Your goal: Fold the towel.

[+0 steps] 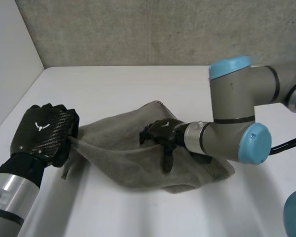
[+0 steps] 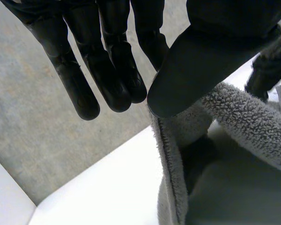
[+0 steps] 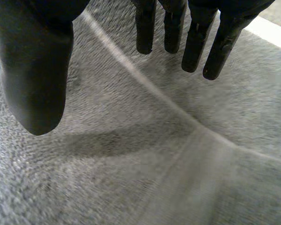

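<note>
From above, the towel (image 1: pixel 118 163) lies rumpled across the middle of the counter (image 1: pixel 138 89). Its long axis runs side to side, from the left hand (image 1: pixel 42 131) at one end to just past the right hand (image 1: pixel 160 133). The left hand sits at the towel's left corner, and the cloth rises to it in a taut ridge, so I take that corner to be gripped and lifted well off the counter. The right hand lies on top of the towel, about at its middle. Looking along the left hand's palm, the fingers (image 2: pixel 110 79) are straight and the thumb (image 2: pixel 192 70) closes toward them. The hemmed edge of the towel (image 2: pixel 253 126) climbs up to the thumb tip and disappears behind it, which reads as a pinch on the corner, though the contact itself is hidden. Along the right hand's palm, the fingers (image 3: pixel 196 42) and thumb (image 3: pixel 35 70) are straight and spread above the towel (image 3: pixel 154 154), holding nothing. Whether they press the cloth or hang just over it I cannot tell. So the free cloth stretches away from the left hand toward the right one. The left hand, having the corner, looks best placed to carry that end across, over the line where the right hand rests.
</note>
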